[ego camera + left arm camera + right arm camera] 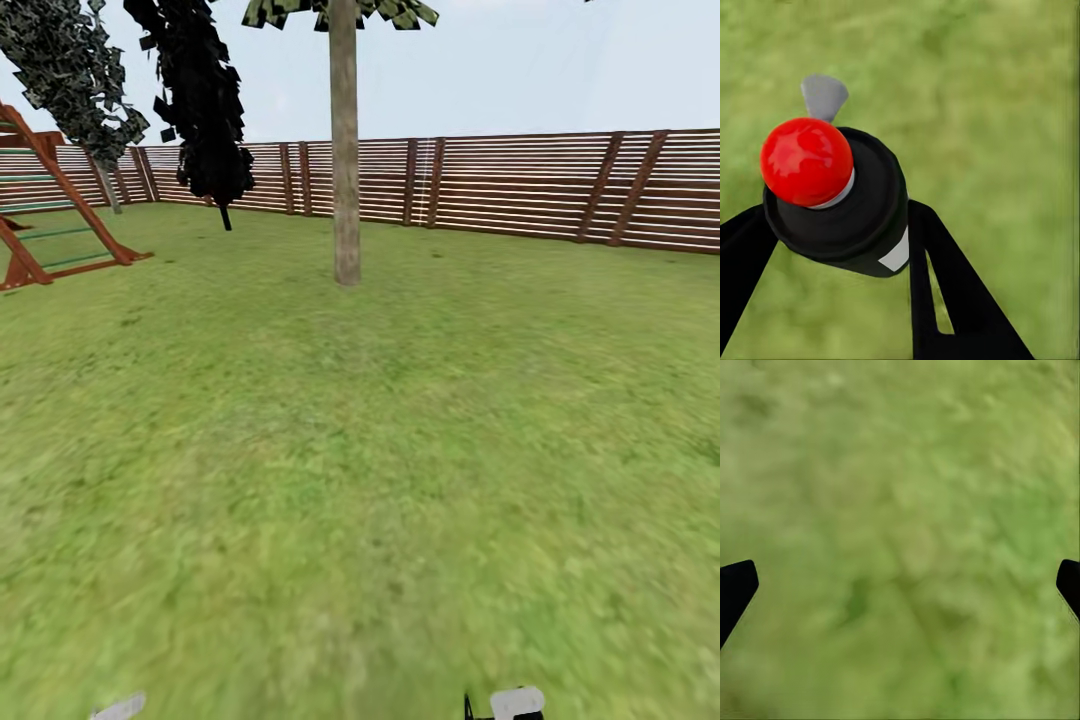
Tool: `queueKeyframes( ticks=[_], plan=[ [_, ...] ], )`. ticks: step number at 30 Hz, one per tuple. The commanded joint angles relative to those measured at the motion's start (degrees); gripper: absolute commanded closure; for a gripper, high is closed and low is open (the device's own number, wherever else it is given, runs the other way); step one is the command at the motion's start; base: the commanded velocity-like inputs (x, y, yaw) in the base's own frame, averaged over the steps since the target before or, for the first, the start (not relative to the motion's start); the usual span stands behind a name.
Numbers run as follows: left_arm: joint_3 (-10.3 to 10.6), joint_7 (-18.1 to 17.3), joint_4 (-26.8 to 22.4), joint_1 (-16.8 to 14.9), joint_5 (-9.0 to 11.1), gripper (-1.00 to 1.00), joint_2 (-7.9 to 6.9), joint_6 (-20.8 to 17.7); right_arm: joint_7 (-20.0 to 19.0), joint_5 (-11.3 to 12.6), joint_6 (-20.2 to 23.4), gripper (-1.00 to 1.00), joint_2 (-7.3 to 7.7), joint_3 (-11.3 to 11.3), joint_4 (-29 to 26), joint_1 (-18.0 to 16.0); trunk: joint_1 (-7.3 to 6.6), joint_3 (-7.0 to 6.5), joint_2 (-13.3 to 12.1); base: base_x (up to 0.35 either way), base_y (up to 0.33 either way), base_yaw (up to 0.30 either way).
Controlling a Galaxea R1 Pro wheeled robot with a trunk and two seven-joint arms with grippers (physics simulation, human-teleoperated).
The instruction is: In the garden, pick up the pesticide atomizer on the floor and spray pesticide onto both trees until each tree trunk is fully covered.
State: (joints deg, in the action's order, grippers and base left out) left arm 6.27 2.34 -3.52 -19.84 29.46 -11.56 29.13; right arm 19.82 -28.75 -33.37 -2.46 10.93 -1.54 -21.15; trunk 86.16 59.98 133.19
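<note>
One tree (346, 150) ahead; left gripper (832, 225) apparently clasps one pesticide atomizer (836, 195); right gripper (900, 585) spread.

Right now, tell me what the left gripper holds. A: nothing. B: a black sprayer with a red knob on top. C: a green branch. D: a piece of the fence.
B: in the left wrist view the left gripper has its black fingers closed against the sprayer, over grass.
</note>
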Motion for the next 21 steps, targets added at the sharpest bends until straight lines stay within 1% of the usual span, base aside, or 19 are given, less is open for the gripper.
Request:
queueKeyframes(
  ticks=[1, 21],
  plan=[
    [0.5, 0.25, 0.0, -0.02, 0.24, 1.0, -0.02, 0.14, 0.31, -0.61, -0.08, -1.0, -0.03, 0.41, 0.05, -0.03, 0.02, 0.05, 0.02, 0.334, 0.0, 0.0],
    [0.5, 0.34, -0.04, -0.02, 0.24, 1.0, -0.04, 0.12, 0.31, -0.61, -0.08, -1.0, -0.01, 0.41, 0.05, -0.03, 0.02, 0.05, 0.02, 0.339, 0.0, 0.0]
  ],
)
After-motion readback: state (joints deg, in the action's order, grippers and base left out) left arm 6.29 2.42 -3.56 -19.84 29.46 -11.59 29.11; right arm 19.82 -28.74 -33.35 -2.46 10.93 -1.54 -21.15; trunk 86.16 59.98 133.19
